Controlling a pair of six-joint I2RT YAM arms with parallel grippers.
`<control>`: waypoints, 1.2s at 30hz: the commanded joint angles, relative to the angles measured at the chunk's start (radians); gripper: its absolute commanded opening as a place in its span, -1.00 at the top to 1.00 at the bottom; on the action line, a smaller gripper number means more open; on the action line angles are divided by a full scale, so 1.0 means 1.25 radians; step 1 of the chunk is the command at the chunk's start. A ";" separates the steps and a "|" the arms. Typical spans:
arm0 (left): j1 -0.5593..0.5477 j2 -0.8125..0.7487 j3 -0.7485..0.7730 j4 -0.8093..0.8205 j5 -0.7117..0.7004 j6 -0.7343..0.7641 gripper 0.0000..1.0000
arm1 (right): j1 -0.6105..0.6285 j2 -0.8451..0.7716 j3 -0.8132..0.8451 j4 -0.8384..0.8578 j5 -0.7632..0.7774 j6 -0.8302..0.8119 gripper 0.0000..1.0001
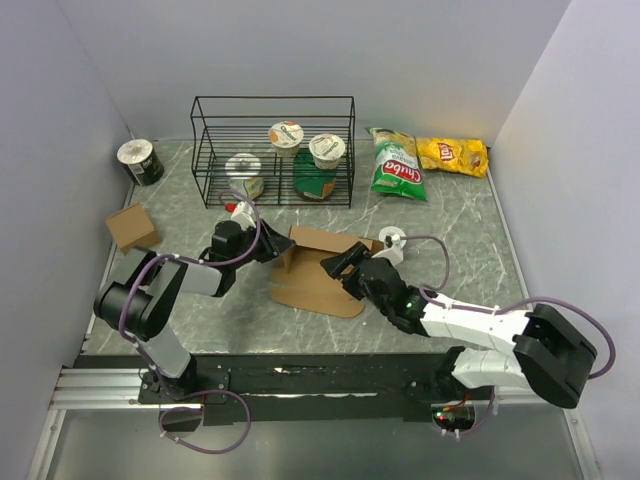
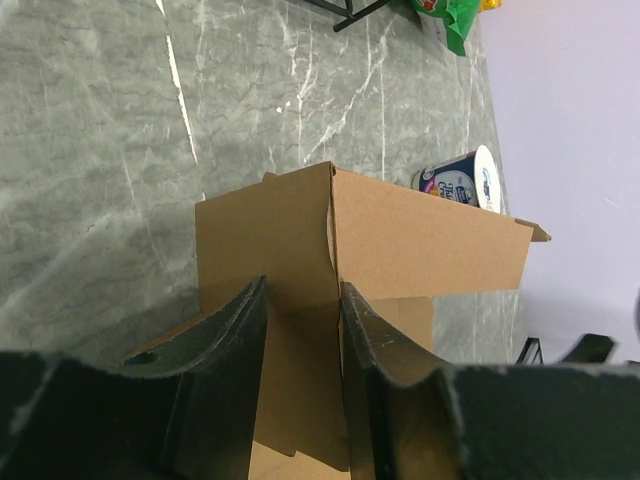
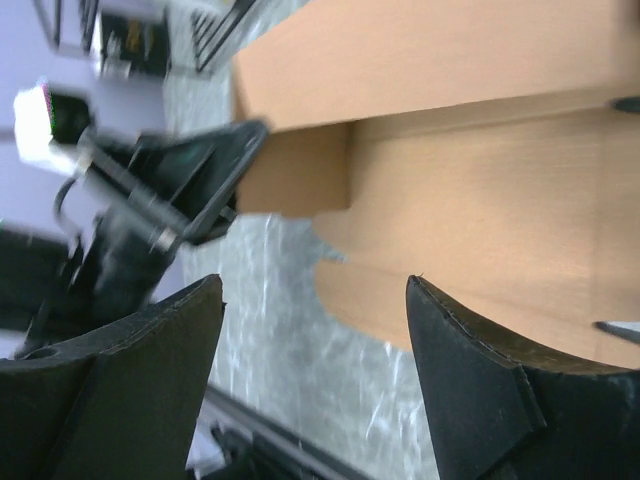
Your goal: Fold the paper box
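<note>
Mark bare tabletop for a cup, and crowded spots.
Free: marble right of the paper box, in front of the chip bags; between wire rack and small cardboard box. Crowded: left gripper and right gripper at the paper box.

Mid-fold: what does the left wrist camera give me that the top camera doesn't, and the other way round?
Left wrist only: the left gripper closed on a flap of the paper box, seen close up. Top only: the cups on the wire rack, the small cube box, the dark can at the back left. Both: the paper box, the marble table, the green chip bag.
</note>
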 commanded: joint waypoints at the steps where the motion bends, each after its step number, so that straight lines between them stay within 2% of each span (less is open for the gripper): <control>1: -0.008 -0.027 -0.015 0.016 -0.013 -0.019 0.25 | -0.002 0.041 -0.031 0.138 0.130 0.091 -0.61; 5: -0.011 -0.029 -0.010 0.010 -0.009 -0.019 0.25 | -0.011 0.090 -0.018 0.202 0.189 0.049 -0.63; 8: -0.012 -0.032 -0.004 -0.002 -0.009 -0.013 0.26 | -0.032 0.094 -0.015 0.234 0.185 0.018 -0.60; 10: -0.014 -0.033 -0.001 -0.011 -0.011 0.002 0.26 | -0.035 0.078 0.021 0.184 0.167 -0.033 -0.56; 14: -0.014 -0.038 0.038 -0.067 -0.015 0.047 0.26 | -0.032 0.039 0.110 0.044 0.126 -0.247 -0.59; 15: -0.014 -0.044 0.047 -0.099 -0.015 0.071 0.26 | -0.035 0.032 0.111 0.050 0.113 -0.285 -0.61; 18: -0.014 -0.050 0.106 -0.195 -0.016 0.138 0.25 | -0.071 0.007 0.114 0.035 0.003 -0.440 -0.73; 20: -0.014 -0.051 0.149 -0.242 -0.015 0.169 0.26 | -0.105 0.002 0.151 -0.018 -0.106 -0.545 -0.84; 22: -0.013 -0.050 0.172 -0.292 -0.006 0.207 0.26 | -0.156 0.009 0.211 -0.112 -0.180 -0.619 -0.86; 23: -0.014 -0.048 0.192 -0.303 -0.002 0.216 0.26 | -0.173 0.031 0.232 -0.135 -0.265 -0.711 -0.90; 25: -0.011 -0.039 0.202 -0.317 0.013 0.233 0.26 | -0.199 0.061 0.309 -0.252 -0.280 -0.782 -0.90; 26: -0.011 -0.037 0.208 -0.319 0.019 0.238 0.26 | -0.204 0.085 0.324 -0.270 -0.284 -0.868 -0.91; 29: -0.011 -0.028 0.210 -0.315 0.036 0.250 0.26 | -0.219 0.118 0.373 -0.297 -0.317 -1.013 -0.93; 32: -0.010 -0.022 0.208 -0.299 0.051 0.246 0.27 | -0.258 0.172 0.415 -0.307 -0.447 -1.100 -0.93; 34: -0.011 -0.016 0.206 -0.292 0.057 0.240 0.28 | -0.276 0.214 0.470 -0.371 -0.525 -1.154 -0.93; 36: -0.010 -0.015 0.206 -0.288 0.056 0.238 0.29 | -0.295 0.272 0.506 -0.411 -0.539 -1.184 -0.91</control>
